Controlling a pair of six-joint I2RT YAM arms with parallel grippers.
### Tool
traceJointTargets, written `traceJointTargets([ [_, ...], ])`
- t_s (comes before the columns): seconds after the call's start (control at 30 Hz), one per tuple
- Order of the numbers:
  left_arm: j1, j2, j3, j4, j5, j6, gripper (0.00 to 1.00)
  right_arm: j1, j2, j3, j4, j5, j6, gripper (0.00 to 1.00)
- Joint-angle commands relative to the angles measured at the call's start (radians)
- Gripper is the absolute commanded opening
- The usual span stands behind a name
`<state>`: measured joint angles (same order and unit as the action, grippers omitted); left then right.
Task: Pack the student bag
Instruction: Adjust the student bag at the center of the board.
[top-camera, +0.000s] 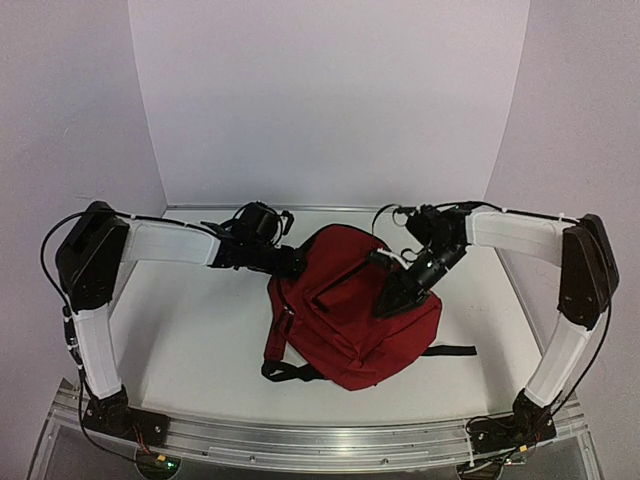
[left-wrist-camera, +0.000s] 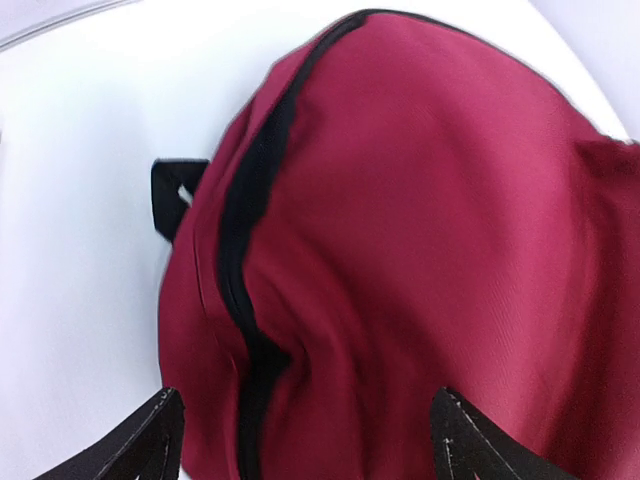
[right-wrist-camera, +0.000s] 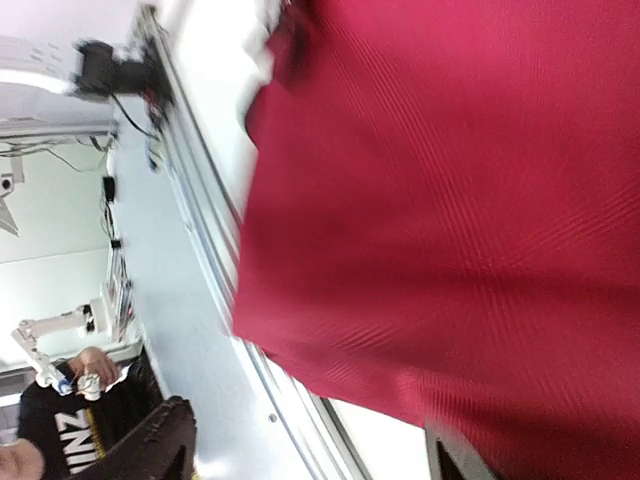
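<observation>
The student bag lies mid desk with the left fingers and right fingers both spread over its far half, seemingly the zipping step; next, one pair must pinch the black zip.

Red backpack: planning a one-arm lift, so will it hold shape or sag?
Likely floppy: the backpack creases and dents beside its zip. Probably won't roll: it slumps broadly on the table, with straps trailing.

The student bag blurred in right wrist view — cut off by frame edges, inside hidden
</observation>
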<state>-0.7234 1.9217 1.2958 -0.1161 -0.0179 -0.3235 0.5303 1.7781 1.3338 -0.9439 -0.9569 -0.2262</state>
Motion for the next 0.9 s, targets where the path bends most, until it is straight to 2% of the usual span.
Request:
traceJointTargets([
  [0.0, -0.012, -0.244, -0.222, 0.118, 0.059, -0.106, 0.86, -0.16, -0.073, 0.154, 0.009, -0.014, -0.005, 0.83],
  [0.1, -0.013, -0.367, -0.371, 0.18, 0.102, -0.199, 0.85, -0.233, -0.011, 0.209, 0.007, 0.068, 0.0, 0.83],
  [0.2, -0.023, -0.433, -0.463, 0.214, 0.14, -0.267, 0.84, -0.244, 0.052, 0.229, 0.008, 0.17, -0.014, 0.82],
  [0.4, -0.053, -0.399, -0.546, 0.293, 0.178, -0.366, 0.8, -0.244, 0.14, 0.199, 0.008, 0.171, -0.029, 0.76],
  [0.6, -0.054, -0.261, -0.504, 0.415, 0.223, -0.4, 0.69, -0.242, 0.129, 0.097, 0.007, 0.128, -0.049, 0.65],
  [0.77, -0.049, -0.137, -0.357, 0.408, 0.236, -0.356, 0.57, -0.224, 0.075, -0.024, 0.008, 0.114, -0.06, 0.6],
  [0.87, -0.039, -0.104, -0.292, 0.386, 0.241, -0.336, 0.5, -0.212, 0.03, -0.034, 0.006, 0.165, -0.06, 0.6],
])
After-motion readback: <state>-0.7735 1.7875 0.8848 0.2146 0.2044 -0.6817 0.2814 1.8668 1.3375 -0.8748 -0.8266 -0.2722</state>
